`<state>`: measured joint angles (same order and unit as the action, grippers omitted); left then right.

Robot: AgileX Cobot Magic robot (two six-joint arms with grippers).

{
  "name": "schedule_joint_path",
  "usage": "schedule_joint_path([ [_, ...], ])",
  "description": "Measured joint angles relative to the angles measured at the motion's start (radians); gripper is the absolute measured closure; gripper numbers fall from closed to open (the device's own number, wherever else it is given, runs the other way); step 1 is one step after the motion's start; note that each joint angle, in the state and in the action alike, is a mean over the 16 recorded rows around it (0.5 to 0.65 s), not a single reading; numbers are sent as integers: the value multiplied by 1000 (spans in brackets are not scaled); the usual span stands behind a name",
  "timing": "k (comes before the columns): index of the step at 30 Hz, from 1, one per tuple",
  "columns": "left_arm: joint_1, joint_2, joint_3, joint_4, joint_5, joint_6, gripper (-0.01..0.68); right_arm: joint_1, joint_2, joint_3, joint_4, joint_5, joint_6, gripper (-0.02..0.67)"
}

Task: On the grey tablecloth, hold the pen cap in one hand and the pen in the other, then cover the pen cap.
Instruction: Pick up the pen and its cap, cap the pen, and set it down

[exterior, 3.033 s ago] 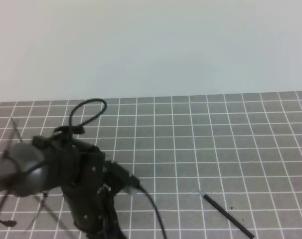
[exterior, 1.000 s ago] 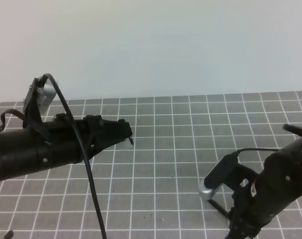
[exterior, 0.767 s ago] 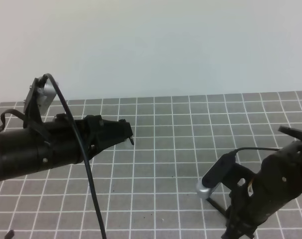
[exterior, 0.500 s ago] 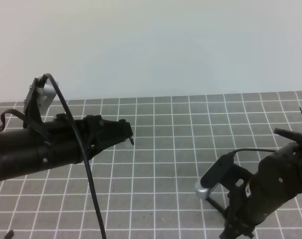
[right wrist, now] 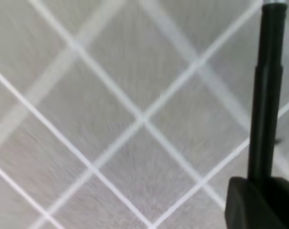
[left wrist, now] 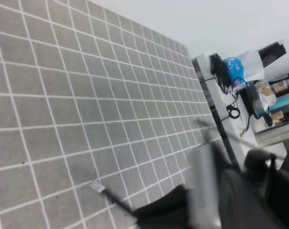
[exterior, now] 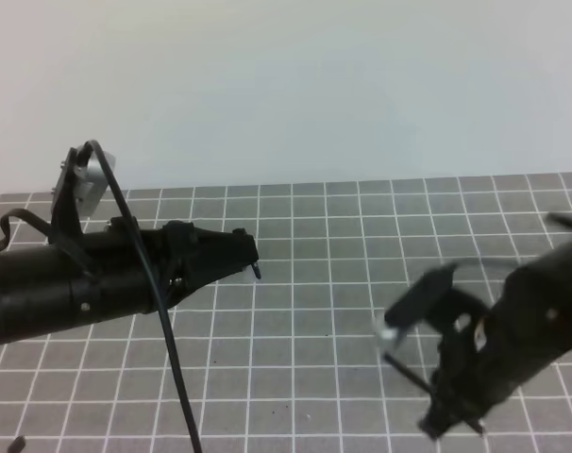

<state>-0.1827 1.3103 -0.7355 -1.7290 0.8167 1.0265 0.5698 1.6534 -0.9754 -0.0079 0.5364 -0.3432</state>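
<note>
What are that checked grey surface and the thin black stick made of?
The tablecloth looks like matte woven fabric: the right wrist view shows a fine fibrous grain under printed white lines, though the view is blurred. The pen looks like smooth black plastic with a dull sheen and a stepped barrel; painted metal can't be ruled out.

high: above near edge of the grey tablecloth [exterior: 361,245], facing far edge | left wrist: oblique, toward right edge | right wrist: very close, downward | shared: the pen [right wrist: 267,95]
</note>
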Motion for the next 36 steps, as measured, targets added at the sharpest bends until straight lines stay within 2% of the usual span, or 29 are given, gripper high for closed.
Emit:
schedule_joint_path([
  [4, 0, 0, 0, 0, -11, 6, 591, 0, -83, -21, 123, 47, -76, 578],
  [10, 0, -1, 0, 0, -39, 5, 591, 0, -197, -42, 393, 91, -239, 579],
  [18, 0, -1, -10, 0, -83, -10, 591, 0, -251, -47, 709, 111, -421, 583],
  [26, -22, -1, -52, -2, -133, -13, 591, 0, -246, -47, 825, 99, -480, 579],
  [36, -81, -1, -96, -4, -192, -11, 591, 0, -246, -47, 864, 64, -500, 574],
])
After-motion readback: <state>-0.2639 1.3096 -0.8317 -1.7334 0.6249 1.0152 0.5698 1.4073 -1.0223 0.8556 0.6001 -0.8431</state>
